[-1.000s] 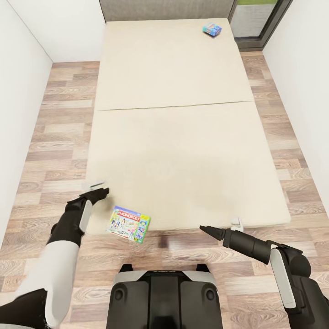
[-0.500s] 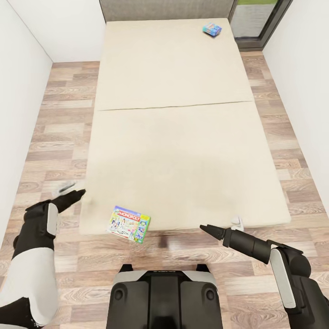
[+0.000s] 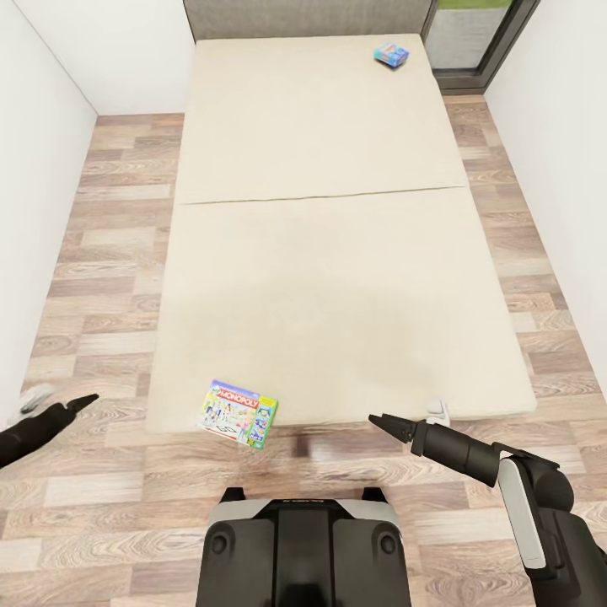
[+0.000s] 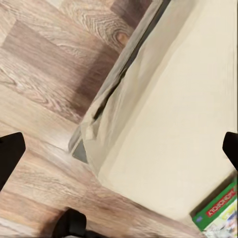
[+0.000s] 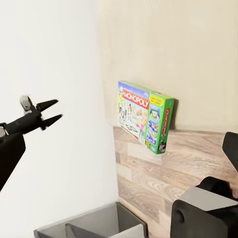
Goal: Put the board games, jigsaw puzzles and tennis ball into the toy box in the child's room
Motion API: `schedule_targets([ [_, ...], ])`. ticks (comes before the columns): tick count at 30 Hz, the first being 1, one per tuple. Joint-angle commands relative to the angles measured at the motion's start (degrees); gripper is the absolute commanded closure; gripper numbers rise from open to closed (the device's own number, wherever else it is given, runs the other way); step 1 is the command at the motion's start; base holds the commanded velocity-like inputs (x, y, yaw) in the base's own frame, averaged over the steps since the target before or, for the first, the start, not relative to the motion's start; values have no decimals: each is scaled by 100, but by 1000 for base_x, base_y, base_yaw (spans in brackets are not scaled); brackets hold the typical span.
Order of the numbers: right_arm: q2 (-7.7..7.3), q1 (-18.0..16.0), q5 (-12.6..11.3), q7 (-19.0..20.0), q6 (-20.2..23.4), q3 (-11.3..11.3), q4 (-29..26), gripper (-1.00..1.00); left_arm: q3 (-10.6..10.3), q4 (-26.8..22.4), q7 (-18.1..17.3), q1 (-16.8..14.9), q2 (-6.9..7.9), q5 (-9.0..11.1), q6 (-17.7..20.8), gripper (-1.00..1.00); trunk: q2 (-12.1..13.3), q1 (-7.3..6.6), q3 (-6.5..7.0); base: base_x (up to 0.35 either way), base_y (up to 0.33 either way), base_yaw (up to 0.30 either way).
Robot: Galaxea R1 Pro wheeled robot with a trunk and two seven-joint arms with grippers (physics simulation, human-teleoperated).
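Two board games lie on the cream bed. A green-edged box lettered MONOPOLY overhangs the bed's near left edge, and a small blue box sits at the far right by the headboard. My left gripper hangs open over the floor, well left of the Monopoly box. My right gripper is open at the bed's near edge, to the right of that box. Across the box it sees the left gripper. The toy box, table, jigsaw puzzles and tennis ball are out of view.
White walls close in on both sides of the wood plank floor. A dark-framed glass door stands at the far right corner. My own grey base is just before the bed's near edge.
My left arm has swung left and back, from the bed's near left corner out over the floor. The right arm and both game boxes have not moved.
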Motion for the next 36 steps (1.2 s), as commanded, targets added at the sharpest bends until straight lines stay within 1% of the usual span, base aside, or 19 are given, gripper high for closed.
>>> schedule_targets([
  [1, 1, -2, 2, 16, 15, -4, -1, -100, 55, -13, -232, 52, 67, 8, 107, -100, -6, 3, -1, 0, 0, 0],
  [4, 3, -2, 8, 15, -20, -4, -3, -100, 130, -12, -808, 158, 220, -14, 327, -100, -6, 3, 14, 0, 0, 0],
  [7, 4, -2, 8, 14, -50, -4, -3, -100, 161, -5, -1272, 213, 297, -36, 469, -100, -6, 3, 35, 0, 0, 0],
  [10, 4, -2, 7, 14, -66, -4, -4, -100, 171, -32, -1613, 249, 336, -44, 542, -100, -6, 3, 59, 0, 0, 0],
  [13, 9, -1, 6, 14, -79, -2, -4, -100, 177, -53, -1828, 267, 355, -48, 580, -100, -6, 3, 85, 0, 0, 0],
  [20, 13, -1, 1, 13, -140, -4, -1, -100, 178, -125, -2032, 282, 379, -51, 624, -100, -6, 3, 149, 0, 0, 0],
  [27, 8, -2, -2, 13, -157, -4, -3, -100, 120, -345, -2083, 292, 380, -52, 674, -100, -6, 3, 214, 0, 0, 0],
  [36, 8, -2, -3, 13, -161, -4, -3, -100, 75, -433, -2102, 374, 377, -52, 689, -100, -6, 3, 298, 0, 0, 0],
])
